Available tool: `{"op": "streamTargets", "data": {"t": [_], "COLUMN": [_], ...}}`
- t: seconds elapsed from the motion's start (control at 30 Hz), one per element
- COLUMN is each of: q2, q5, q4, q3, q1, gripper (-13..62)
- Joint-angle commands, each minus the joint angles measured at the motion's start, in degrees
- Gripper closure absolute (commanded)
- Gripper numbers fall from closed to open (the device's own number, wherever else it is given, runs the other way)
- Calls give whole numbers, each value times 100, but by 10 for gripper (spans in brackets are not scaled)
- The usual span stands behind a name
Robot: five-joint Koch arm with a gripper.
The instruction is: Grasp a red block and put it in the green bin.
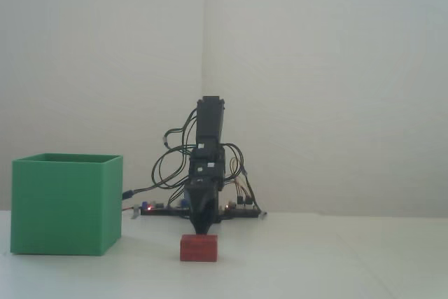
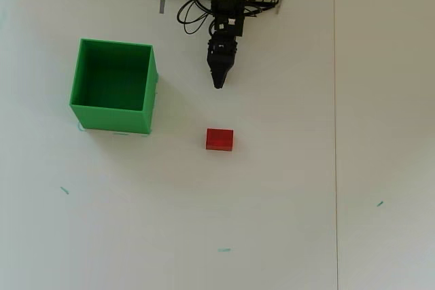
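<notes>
the white worktop (image 2: 285,188) carries the green bin (image 2: 112,86) near its far left corner in the overhead view, empty inside. the arm (image 2: 228,5) reaches out from the far edge, its gripper (image 2: 218,83) drawn to a narrow point, jaws together and holding nothing. the red block (image 2: 219,139) lies on the bare worktop, well apart from the tip and nearer the middle. i'd spread the jaws first, reach straight out over the block, then descend squarely across its short sides.

- No text, label, brand or number can be read in either view.
- Small teal marks on the table (image 2: 285,188) spell nothing.
</notes>
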Motion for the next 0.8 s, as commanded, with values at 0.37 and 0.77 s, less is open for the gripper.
{"op": "streamTargets", "data": {"t": [0.37, 0.77], "q2": [483, 483], "q5": [79, 79], "q4": [360, 360], "q3": [387, 387], "q1": [-53, -97], "gripper": [143, 143]}}
